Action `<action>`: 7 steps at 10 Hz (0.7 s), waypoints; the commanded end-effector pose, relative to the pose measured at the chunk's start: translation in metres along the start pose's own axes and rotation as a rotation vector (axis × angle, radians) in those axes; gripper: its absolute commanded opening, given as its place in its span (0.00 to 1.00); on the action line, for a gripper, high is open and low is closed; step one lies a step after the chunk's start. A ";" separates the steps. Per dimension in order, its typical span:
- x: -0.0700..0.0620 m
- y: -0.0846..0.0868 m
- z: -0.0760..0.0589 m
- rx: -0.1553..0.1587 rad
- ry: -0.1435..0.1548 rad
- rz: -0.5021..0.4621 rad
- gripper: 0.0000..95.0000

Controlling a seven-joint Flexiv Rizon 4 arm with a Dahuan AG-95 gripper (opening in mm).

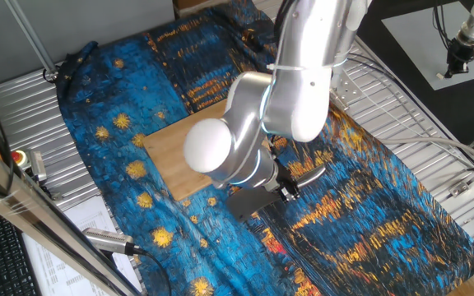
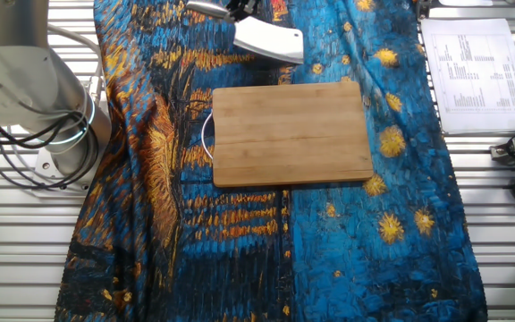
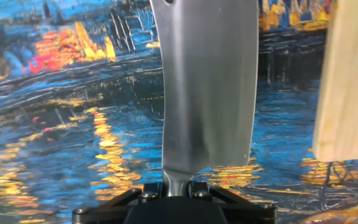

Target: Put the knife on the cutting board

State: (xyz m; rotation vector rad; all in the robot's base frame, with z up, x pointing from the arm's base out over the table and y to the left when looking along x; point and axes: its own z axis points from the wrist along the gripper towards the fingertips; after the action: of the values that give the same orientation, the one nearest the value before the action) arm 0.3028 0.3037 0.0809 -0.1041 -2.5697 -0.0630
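I am looking at the small all-metal cleaver with its broad dull-grey blade (image 3: 209,87), and in the hand view it is reaching straight out from the jaws, which are pinching its shiny handle right at the base of the blade. In the other fixed view the cleaver is sitting near the top edge of the picture, just beyond the far long edge of the flat rectangular light-tan bamboo cutting board (image 2: 291,132), apart from it and not over its surface; I cannot tell whether the blade is touching the cloth or hanging just above it. The gripper (image 3: 178,194) is showing only as a dark base at the bottom of the hand view, with a corner of the board standing off to the right of the blade. The board is lying flat on a blue and orange painted-pattern cloth (image 2: 240,250) that is covering the table. In one fixed view the silver robot arm (image 1: 295,82) is blocking much of the board.
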 end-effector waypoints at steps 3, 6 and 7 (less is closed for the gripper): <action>0.007 0.001 -0.018 -0.018 0.010 -0.016 0.00; 0.006 0.002 -0.032 -0.042 0.047 -0.022 0.00; 0.004 0.002 -0.035 -0.041 0.055 -0.024 0.00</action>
State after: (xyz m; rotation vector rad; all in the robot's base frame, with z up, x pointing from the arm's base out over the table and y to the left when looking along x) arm 0.3210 0.3044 0.1125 -0.0820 -2.5104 -0.1254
